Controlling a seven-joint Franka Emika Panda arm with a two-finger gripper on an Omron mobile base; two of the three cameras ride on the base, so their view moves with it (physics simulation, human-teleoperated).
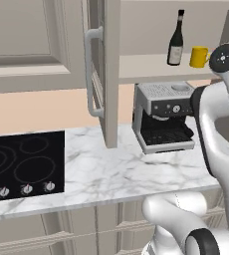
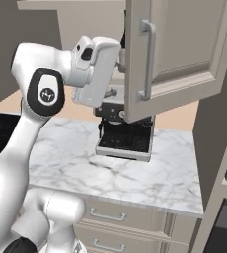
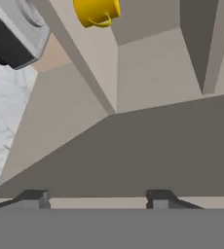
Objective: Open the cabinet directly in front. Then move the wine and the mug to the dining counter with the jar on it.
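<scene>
Yellow is what catches my eye first: the mug [image 1: 199,57] stands upright on the lower shelf of the cabinet [image 1: 146,67], its handle on the side away from the wine [image 1: 176,40]. That dark bottle with its pale label stands just beside the mug on the same shelf, upright and not touching it. In my hand view the mug [image 3: 96,11] sits at the top edge with its handle facing the camera, well apart from the gripper [image 3: 97,198]. I see the two fingertips spread wide with nothing between them, so the fingers are released and hold nothing.

Both cabinet doors are swung out. From the left base camera I see one door [image 1: 102,74] edge-on with its curved silver handle [image 1: 91,72]; from the right base camera the other door [image 2: 177,54] hangs out over the counter, its handle [image 2: 148,59] facing me. The arm's wrist is raised near the open cabinet, by the mug's end of the shelf.

Under the cabinet a silver and black coffee machine [image 1: 164,117] sits on the marble counter [image 1: 111,169]. A black cooktop [image 1: 22,164] with three knobs lies at the counter's left end.
</scene>
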